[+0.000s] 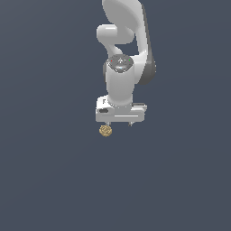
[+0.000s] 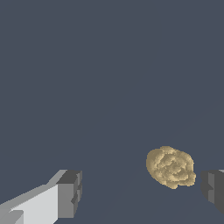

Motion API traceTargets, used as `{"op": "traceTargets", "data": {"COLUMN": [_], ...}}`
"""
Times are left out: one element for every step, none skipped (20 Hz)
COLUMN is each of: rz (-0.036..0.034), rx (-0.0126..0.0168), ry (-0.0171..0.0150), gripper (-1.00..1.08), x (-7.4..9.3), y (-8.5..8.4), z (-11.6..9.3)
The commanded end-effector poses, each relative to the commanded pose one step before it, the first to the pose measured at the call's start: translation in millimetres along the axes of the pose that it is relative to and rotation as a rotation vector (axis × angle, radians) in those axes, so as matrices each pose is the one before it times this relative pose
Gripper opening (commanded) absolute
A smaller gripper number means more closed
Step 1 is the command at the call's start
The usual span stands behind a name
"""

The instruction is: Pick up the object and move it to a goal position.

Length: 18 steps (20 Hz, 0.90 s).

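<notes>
You've got one white arm [image 1: 124,54] coming down from the top centre of the exterior view, wrist pointing straight down, gripper [image 1: 119,122] just above mid-frame. The gripper is spread wide, grasping nothing: in the wrist view one dark pad [image 2: 70,192] sits at lower left of the frame and the other at the lower right edge, with a big gap between them.

The ball [image 1: 105,131] is tan-golden, knobbly, much smaller than the gripper body. In the exterior view it sits just below the gripper's left end, slightly left of frame centre, close under one fingertip. You can't tell from that view if the tip touches it.

In the wrist view the ball [image 2: 170,166] is at lower right of the frame, between the two pads but far off centre: near the right-edge pad, well apart from the lower-left one. A thin strip of background shows between ball and the near pad, so no contact there.

The surface [image 1: 54,180] is plain dark blue-grey and fills both frames. You can't tell from either view whether the ball rests on it
</notes>
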<state>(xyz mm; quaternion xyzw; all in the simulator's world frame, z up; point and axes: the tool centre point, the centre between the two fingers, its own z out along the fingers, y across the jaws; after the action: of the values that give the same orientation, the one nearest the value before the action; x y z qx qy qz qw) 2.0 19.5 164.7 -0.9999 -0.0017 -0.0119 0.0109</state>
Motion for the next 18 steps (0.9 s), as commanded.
{"op": "traceTargets", "data": {"rz": [0.00000, -0.00060, -0.00140, -0.00242, -0.00329, -0.00422, -0.00496, -0.00445, -0.00346, -0.00247, -0.00145, -0.00046, 0.00059, 0.00106, 0.00000, -0.00065, -0.00229, -0.00338], "rx": [0.00000, -0.00030, -0.00070, -0.00122, -0.00168, -0.00220, -0.00264, -0.00241, -0.00190, -0.00136, -0.00079, -0.00023, 0.00034, 0.00051, 0.00000, 0.00006, -0.00013, -0.00019], "ry": [0.00000, 0.00071, 0.00168, 0.00290, 0.00392, 0.00500, 0.00584, 0.00518, 0.00398, 0.00279, 0.00159, 0.00046, -0.00070, -0.00100, 0.00000, -0.00022, -0.00002, -0.00005], "gripper": [1.00, 1.00, 1.00, 1.00, 1.00, 1.00, 1.00, 1.00, 1.00, 1.00, 1.00, 1.00, 1.00, 1.00, 1.00, 1.00, 1.00, 1.00], "x": [0.00, 0.14, 0.47, 0.73, 1.00, 1.25, 1.46, 1.28, 0.97, 0.67, 0.39, 0.11, -0.15, -0.25, -0.11, -0.01, -0.05, -0.12], "y": [0.01, 0.20, 0.85, 1.27, 1.80, 2.27, 2.71, 2.44, 1.89, 1.34, 0.80, 0.24, -0.27, -0.53, -0.32, 0.28, 0.14, 0.32], "z": [0.00, -0.35, -0.79, -1.40, -1.89, -2.42, -2.83, -2.51, -1.94, -1.36, -0.77, -0.22, 0.35, 0.47, -0.05, 0.19, 0.13, 0.21]}}
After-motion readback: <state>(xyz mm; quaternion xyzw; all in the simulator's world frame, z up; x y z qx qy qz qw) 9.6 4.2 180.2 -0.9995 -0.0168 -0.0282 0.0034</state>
